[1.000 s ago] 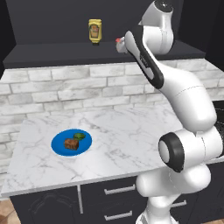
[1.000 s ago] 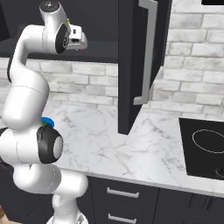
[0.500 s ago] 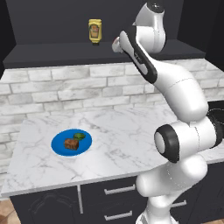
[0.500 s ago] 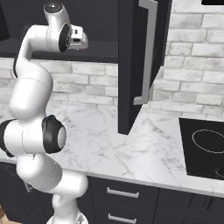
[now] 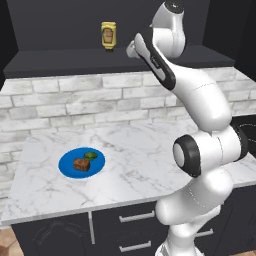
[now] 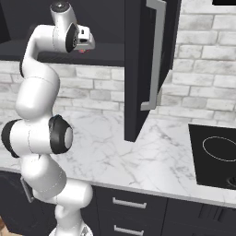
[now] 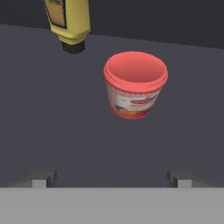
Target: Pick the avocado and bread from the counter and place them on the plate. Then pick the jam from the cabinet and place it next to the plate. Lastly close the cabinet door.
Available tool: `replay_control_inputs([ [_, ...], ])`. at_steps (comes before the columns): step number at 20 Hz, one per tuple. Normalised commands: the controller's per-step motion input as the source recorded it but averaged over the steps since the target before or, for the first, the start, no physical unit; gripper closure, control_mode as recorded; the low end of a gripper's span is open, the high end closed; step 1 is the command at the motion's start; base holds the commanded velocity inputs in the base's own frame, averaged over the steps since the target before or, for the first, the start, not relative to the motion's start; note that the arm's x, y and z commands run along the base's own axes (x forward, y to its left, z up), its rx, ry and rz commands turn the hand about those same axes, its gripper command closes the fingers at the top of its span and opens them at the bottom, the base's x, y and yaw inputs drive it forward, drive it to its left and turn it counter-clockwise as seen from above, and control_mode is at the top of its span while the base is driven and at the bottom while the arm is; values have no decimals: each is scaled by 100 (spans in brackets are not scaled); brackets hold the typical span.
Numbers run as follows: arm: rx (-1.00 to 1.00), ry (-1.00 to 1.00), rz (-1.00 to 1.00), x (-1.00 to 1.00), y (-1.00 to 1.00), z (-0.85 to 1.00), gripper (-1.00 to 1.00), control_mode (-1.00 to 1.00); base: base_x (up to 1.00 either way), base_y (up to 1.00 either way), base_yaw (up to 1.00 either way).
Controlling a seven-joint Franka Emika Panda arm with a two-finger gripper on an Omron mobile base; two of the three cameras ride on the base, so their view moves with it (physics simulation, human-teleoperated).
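Two food items, avocado (image 5: 90,155) and bread (image 5: 81,164), are sitting on the plate (image 5: 68,161) on the surface (image 5: 150,150). Up at the cabinet (image 5: 60,20) shelf, the end effector (image 7: 112,177) is hovering with fingers spread wide, gripping nothing. Jam (image 7: 135,85) is standing dead ahead, apart from them, bottle (image 7: 68,22) near it. Door (image 6: 147,64) is hanging open.

Shelf floor between gripper (image 7: 112,177) and jam (image 7: 135,85) is bare, fingers spread wider than jar. Yellow bottle (image 7: 69,22) stands near jam on one side, gap between. Open cabinet door (image 6: 146,64) juts out over counter (image 6: 152,161), right of arm.
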Motion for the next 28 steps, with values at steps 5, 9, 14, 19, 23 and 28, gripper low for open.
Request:
replay_control_inputs([
  [5,0,0,0,21,0,0,-100,-100,0,0,0],
  [9,0,0,0,19,0,0,-100,-100,0,0,0],
  [14,0,0,-1,18,0,0,-100,-100,0,0,0],
  [19,0,0,-1,19,7,0,-100,-100,0,0,0],
  [23,0,0,-1,13,9,0,-100,-100,0,0,0],
  [28,0,0,-1,14,0,0,-100,-100,0,0,0],
])
